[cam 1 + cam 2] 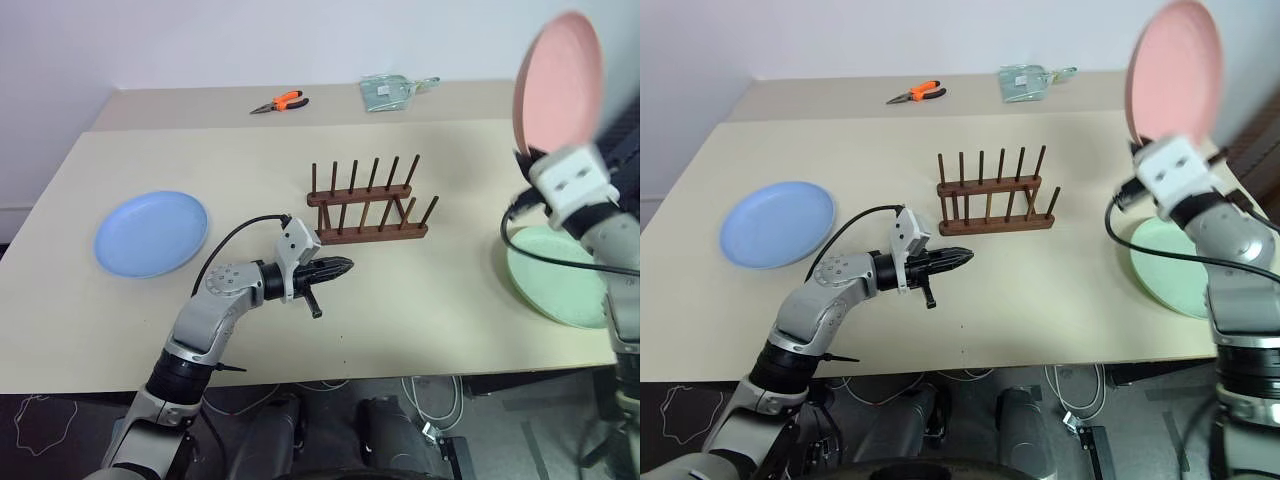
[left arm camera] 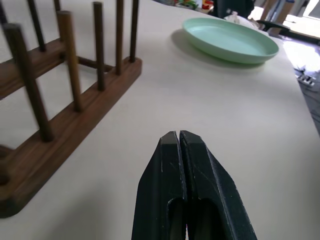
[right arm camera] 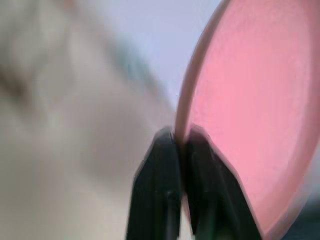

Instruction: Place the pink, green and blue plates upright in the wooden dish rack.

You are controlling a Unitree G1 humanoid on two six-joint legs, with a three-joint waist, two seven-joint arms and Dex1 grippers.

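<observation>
The right gripper (image 3: 181,137) pinches the rim of the pink plate (image 1: 1175,70), held upright in the air well right of the wooden dish rack (image 1: 992,192). The left gripper (image 2: 179,142), fingers pressed together on nothing, hovers just in front of the rack's left end. The rack stands empty mid-table (image 1: 420,300). The green plate (image 1: 560,278) lies flat to the rack's right, partly hidden behind the right arm; the blue plate (image 1: 152,233) lies flat well to its left. Beyond the rack sit orange-handled pliers (image 1: 280,102) and a clear packet (image 1: 388,92), its contents hard to make out.
</observation>
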